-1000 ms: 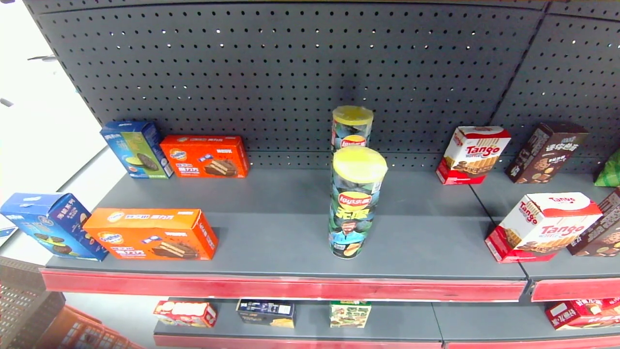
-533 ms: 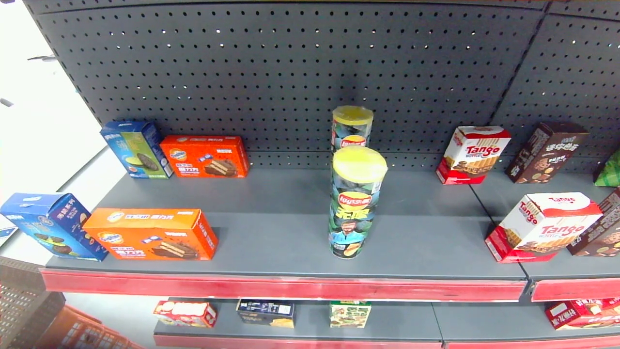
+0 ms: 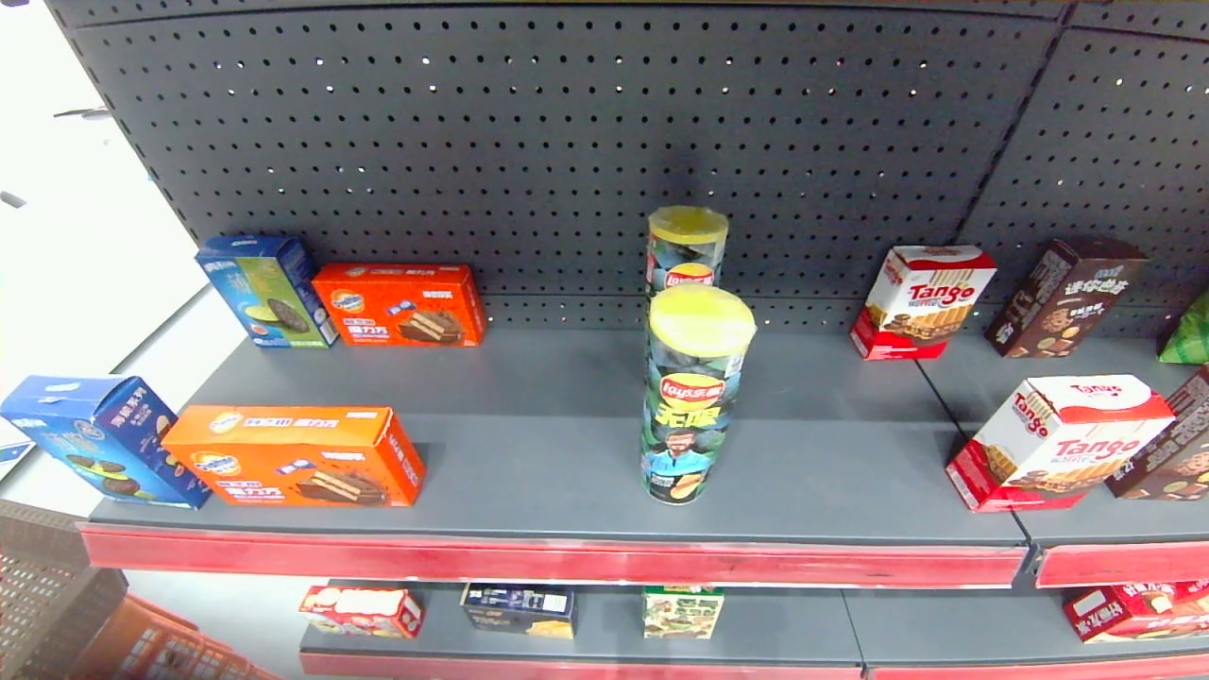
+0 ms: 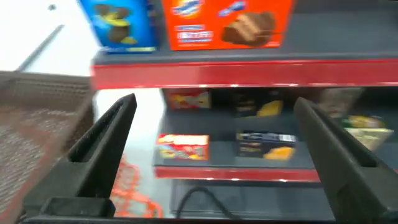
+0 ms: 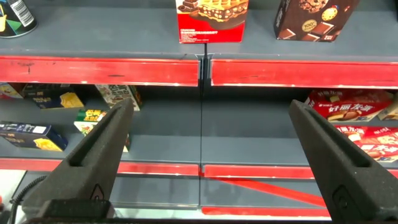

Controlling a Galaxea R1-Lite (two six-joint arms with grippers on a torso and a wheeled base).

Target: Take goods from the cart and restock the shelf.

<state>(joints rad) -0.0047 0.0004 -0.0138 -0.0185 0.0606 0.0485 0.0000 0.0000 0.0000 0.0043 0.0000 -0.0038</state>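
Left gripper (image 4: 214,165): jaws spread wide, holding nothing | right gripper (image 5: 211,168): likewise wide, empty | cart (image 3: 52,567): near, below-left of front chip can (image 3: 697,392) | front chip can: upright on shelf (image 3: 557,562) | rear chip can (image 3: 687,247): directly behind it | status: two cans shelved, gaps beside them; next cart pick judged pending.

Dark grey perforated back wall (image 3: 529,142) spanning the whole width; bright white floor (image 4: 37,31) ahead of the left gripper (image 4: 214,102) and off to its left.
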